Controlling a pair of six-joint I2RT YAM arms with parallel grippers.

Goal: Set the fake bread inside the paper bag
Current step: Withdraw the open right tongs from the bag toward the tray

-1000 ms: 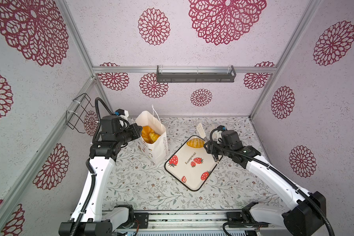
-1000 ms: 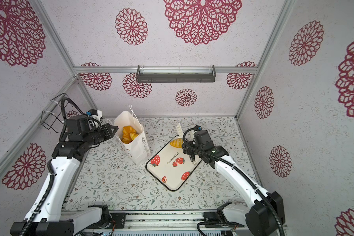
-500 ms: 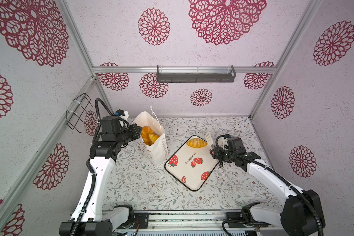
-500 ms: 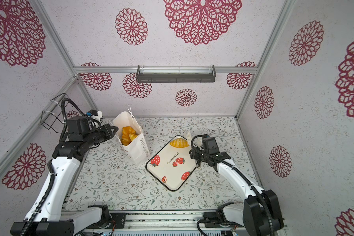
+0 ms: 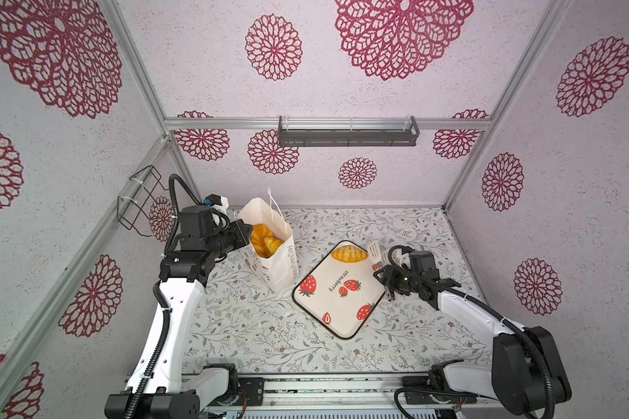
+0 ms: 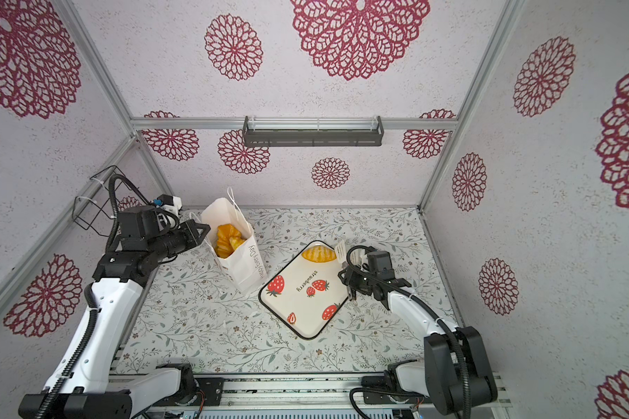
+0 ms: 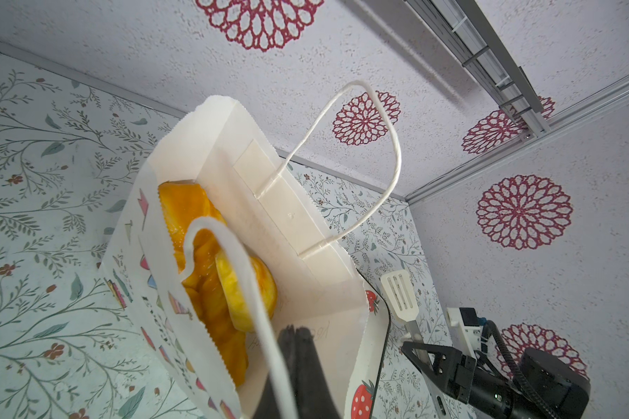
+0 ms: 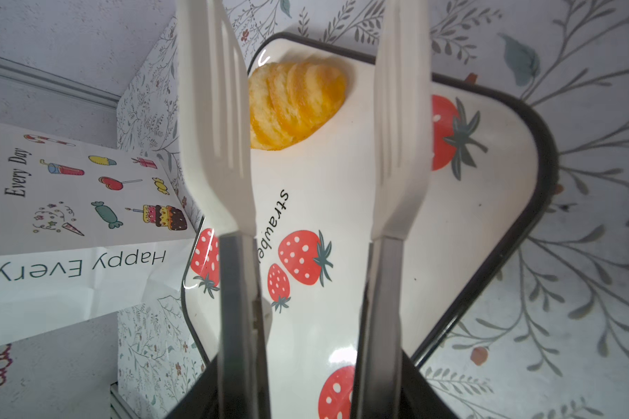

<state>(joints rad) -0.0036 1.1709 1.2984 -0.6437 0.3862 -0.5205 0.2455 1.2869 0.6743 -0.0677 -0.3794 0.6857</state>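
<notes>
- Top views: the left gripper stands at the near rim of the tall white paper bag, which has cord handles and party prints. Its jaws are together. Judged purpose: to steady the open mouth for loading.
- Top views: golden toy pastries fill the bag almost to the rim.
- Top views: one glossy yellow ridged oval loaf lies in the far corner of the cream strawberry-print tray. Its long axis runs side to side across the view, cutting that corner.
- Top views: the right gripper is clamped on the steel-handled tongs with white slotted blades. The blades point away from the robot, just beside the loaf's end nearer the right arm.
- Left wrist view: the black fingers are closed. What they pinch sits at the picture's edge. It is probably the bag's rim, but that is not confirmed.
- Left wrist view: the bag stands open-mouthed. One cord handle is erect and the other is draped over the pastries.
- Right wrist view: the tong blades stand apart with nothing between them. The loaf lies ahead of them on the tray, one end hidden behind a blade.
- Right wrist view: the loaf's long axis lies crosswise to the blades, so closing them would take it end to end. Judged: a wrist turn would give a surer hold across its width.
</notes>
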